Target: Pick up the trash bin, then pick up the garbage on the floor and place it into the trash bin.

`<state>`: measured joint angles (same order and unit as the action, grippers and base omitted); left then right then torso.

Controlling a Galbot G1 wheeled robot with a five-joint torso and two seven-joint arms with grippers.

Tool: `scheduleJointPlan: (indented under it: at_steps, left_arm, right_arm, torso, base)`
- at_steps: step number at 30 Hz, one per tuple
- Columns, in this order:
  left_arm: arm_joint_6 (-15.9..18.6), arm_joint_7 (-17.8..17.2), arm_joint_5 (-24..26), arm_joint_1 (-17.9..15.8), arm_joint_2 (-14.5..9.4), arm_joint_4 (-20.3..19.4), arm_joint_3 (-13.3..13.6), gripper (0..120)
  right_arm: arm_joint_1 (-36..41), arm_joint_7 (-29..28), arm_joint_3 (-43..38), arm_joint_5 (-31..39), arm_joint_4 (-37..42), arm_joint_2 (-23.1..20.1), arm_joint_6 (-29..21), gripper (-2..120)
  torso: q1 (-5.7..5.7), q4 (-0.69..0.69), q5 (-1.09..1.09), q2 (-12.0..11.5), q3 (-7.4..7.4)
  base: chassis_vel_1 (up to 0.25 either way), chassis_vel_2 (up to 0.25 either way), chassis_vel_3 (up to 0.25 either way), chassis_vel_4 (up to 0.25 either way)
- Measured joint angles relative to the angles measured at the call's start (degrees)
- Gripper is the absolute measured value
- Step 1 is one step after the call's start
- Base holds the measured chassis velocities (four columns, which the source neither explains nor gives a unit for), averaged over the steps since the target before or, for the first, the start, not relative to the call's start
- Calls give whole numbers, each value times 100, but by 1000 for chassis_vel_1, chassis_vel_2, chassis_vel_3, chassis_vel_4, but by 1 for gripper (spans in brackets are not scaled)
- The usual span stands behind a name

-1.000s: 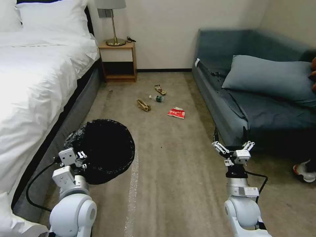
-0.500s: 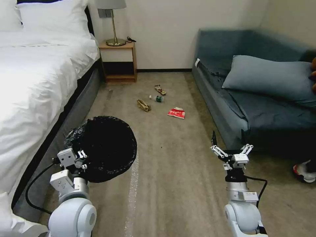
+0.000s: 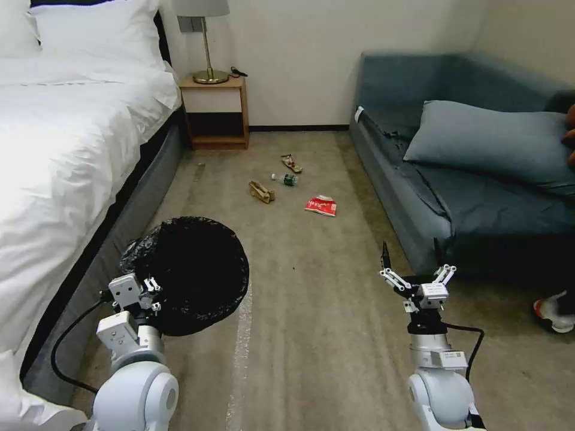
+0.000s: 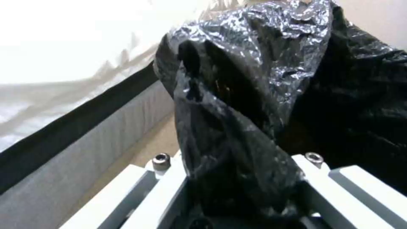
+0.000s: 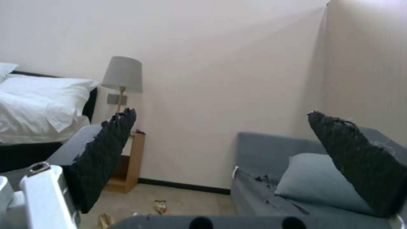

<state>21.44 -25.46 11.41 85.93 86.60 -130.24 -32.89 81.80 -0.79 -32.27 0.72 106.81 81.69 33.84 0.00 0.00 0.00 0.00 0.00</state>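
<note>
Nearest the robot, at about eight o'clock in the head view, the left gripper (image 3: 147, 290) is clamped on the near rim of the trash bin (image 3: 191, 272), and the left wrist view shows its pale fingers (image 4: 169, 187) pinching a fold of the crinkly black bag (image 4: 254, 95) between them. The bin's dark mouth tips toward the camera, just beside the grey base of the bed (image 3: 66, 149) at nine o'clock.

Over at four o'clock, the right gripper (image 3: 413, 272) hangs above the carpet, close to the front edge of the blue sofa (image 3: 455, 203). Its fingers are spread wide apart and hold nothing; from the right wrist view the two black pads (image 5: 106, 156) frame the room's far wall.

Moving out to the middle of the floor, the garbage lies well apart from both grippers. The red-white packet (image 3: 321, 205) comes first at roughly one o'clock. Just beyond it, near twelve, sits the crumpled brown paper bag (image 3: 261, 191), with the small clear bottle (image 3: 286, 178) beside it. Farthest of the litter is the brown-yellow wrapper (image 3: 291, 162).

At the far wall, eleven o'clock, a wooden nightstand (image 3: 217, 111) carries a lamp (image 3: 206, 36), and a blue pillow (image 3: 491, 140) rests on the sofa at two o'clock.
</note>
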Motion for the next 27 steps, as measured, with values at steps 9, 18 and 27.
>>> scheduleJointPlan:
  at_steps: [9,18,27]
  left_arm:
    - [-29,-1,-6,-11,-4,55,-21,4]
    - [-33,4,-6,-47,-12,82,-33,4]
    - [-34,4,-12,-52,-3,102,-31,4]
  right_arm:
    - [-15,14,-4,-1,-39,10,0,100]
    - [-51,17,-18,8,-56,8,-2,100]
    - [-74,25,-22,57,-69,21,-4,100]
  torso:
    - [0,0,0,0,0]
    - [0,0,0,0,0]
    - [0,0,0,0,0]
  base:
    - [-47,57,50,-37]
    - [-36,33,33,-33]
    - [-49,42,48,-54]
